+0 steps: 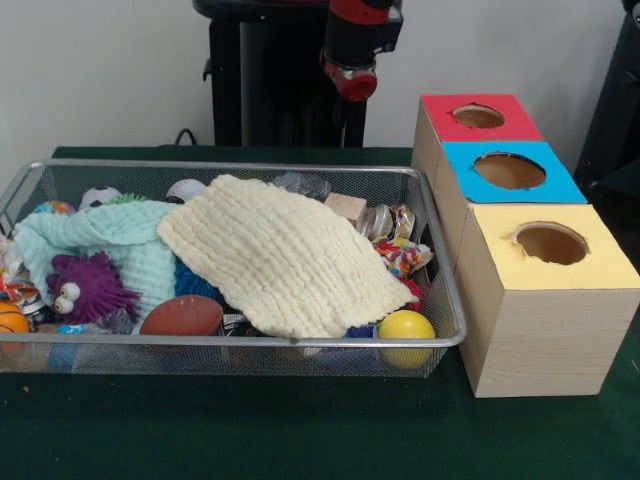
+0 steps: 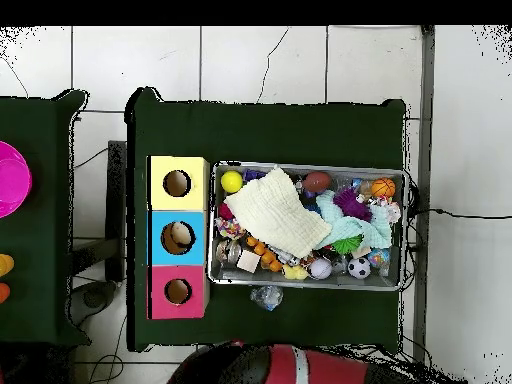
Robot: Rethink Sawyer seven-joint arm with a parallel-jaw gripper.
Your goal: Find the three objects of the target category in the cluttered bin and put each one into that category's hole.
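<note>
Nearest in the wire-mesh bin [image 1: 440,335], a smooth yellow ball [image 1: 406,327] and a brown football [image 1: 182,316] rest against the front wall. A quilted cream cloth [image 1: 285,260] drapes the centre, probably concealing target objects. Right of the bin, wooden boxes present yellow hole [image 1: 551,243], blue hole [image 1: 510,170] and red hole [image 1: 479,116]. Farthest, the hand [image 1: 350,80] hangs retracted; finger state cannot be determined.

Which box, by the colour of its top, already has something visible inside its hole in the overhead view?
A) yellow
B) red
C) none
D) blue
D: a pale object shows inside the blue box's hole; the yellow box's hole and the red box's hole look dark.
</note>
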